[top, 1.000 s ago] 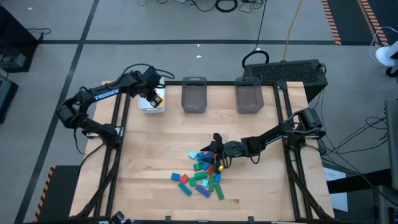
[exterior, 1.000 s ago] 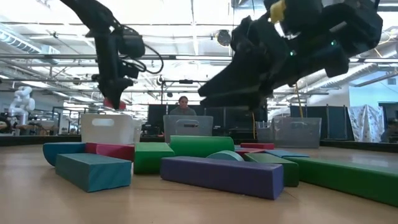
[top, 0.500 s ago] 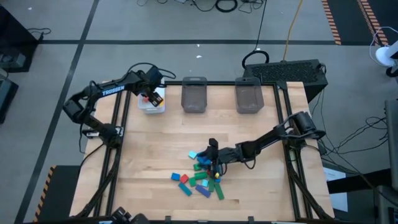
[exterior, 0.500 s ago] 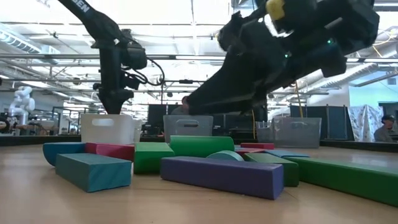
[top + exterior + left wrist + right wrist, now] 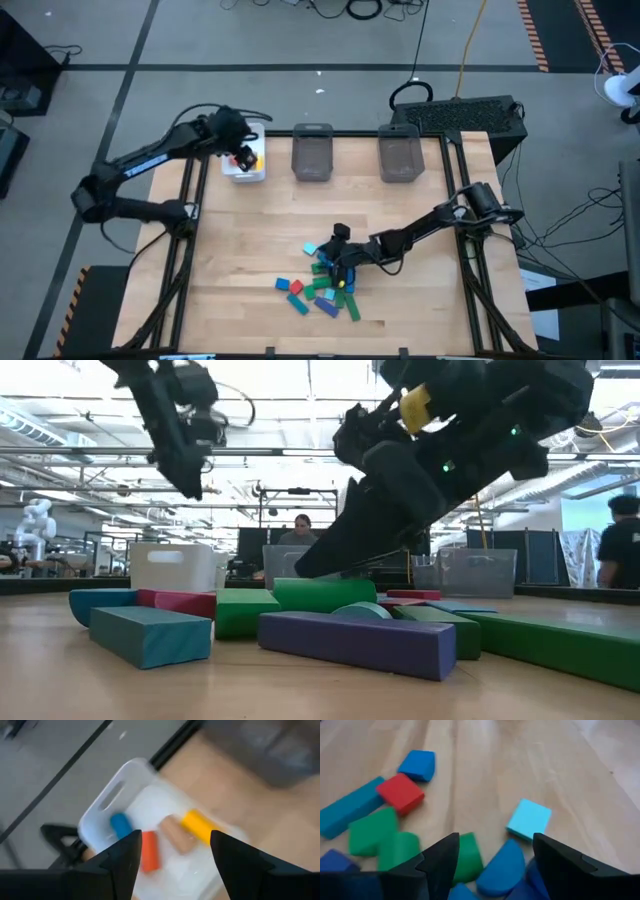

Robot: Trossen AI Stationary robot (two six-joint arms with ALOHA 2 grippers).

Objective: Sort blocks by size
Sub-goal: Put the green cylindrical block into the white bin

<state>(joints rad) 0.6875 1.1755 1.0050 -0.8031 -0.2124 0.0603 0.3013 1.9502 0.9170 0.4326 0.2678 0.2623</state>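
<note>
Most of the job is left, I'd say: the blocks [image 5: 322, 283] mostly lie heaped on the table [image 5: 420, 300], and the two grey bins [image 5: 312, 156] look empty. The white tray [image 5: 107, 802] at the far left corner holds four small pieces. The right gripper [image 5: 339, 262] hangs low over the heap, fingers spread, empty. The left gripper [image 5: 242, 158] hovers above the tray, fingers spread, empty.

Bright, even overhead light; ceiling strips glare white in the low view. Table [image 5: 250, 240] evenly lit, shadows soft and short. Left wrist view heavily motion-blurred, white tray [image 5: 125, 790] smeared. Right wrist view soft, nearest blocks [image 5: 465, 855] out of focus. Low view: near purple block [image 5: 360, 642] sharp, background hazy.
</note>
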